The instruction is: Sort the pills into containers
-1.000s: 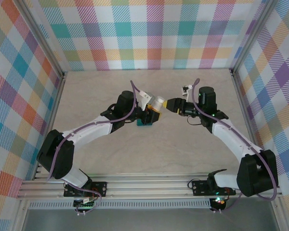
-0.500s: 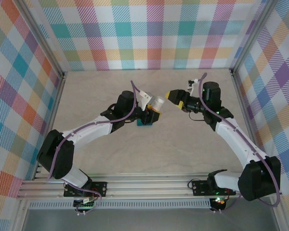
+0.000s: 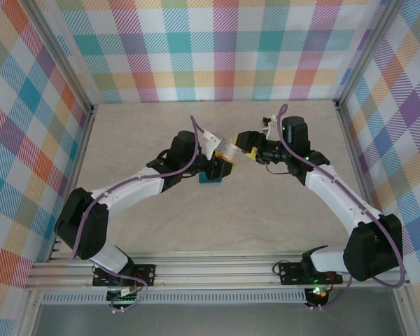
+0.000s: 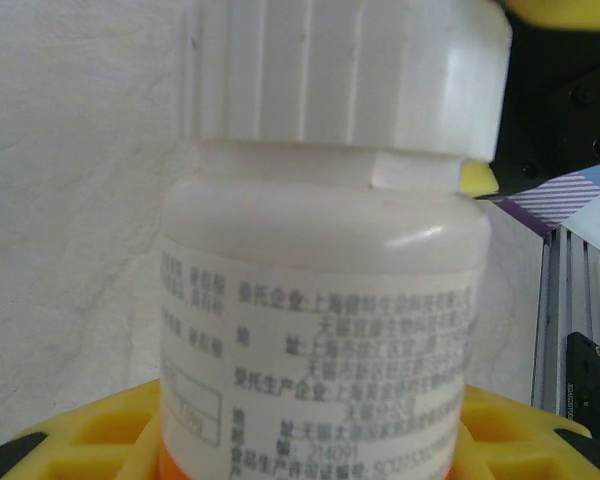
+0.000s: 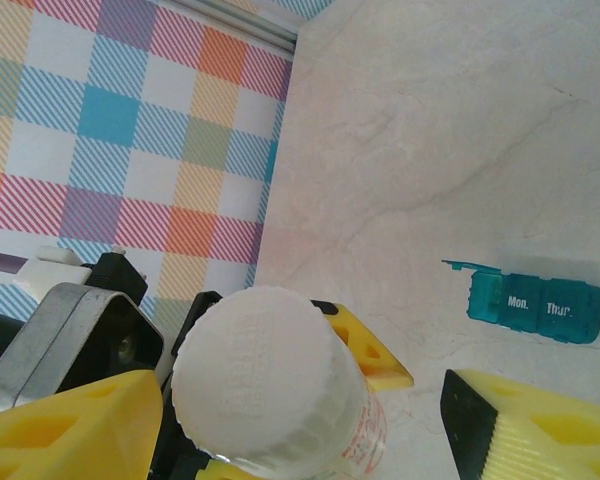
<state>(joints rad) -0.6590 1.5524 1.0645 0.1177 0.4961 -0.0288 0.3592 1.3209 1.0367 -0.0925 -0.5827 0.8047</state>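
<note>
While above the table (image 3: 266,210) the left hand (image 3: 222,164) is clamping the white bottle (image 4: 320,280), the right hand (image 3: 239,145) is standing wide around its cap (image 5: 260,360). A lopsided squeeze risks tilting the bottle, scattering pills beyond the teal containers (image 5: 535,308) lying just beside it.

The right gripper (image 3: 242,143) is back in at the white bottle (image 3: 227,149) after swinging off up and to the right half a second ago. This time it comes at the cap (image 5: 255,365) from a bit further back on the table than a second ago. Its wrist sits further left too, and the yellow fingers (image 5: 70,420) now stand spread either side of the cap instead of hanging clear of it.
</note>
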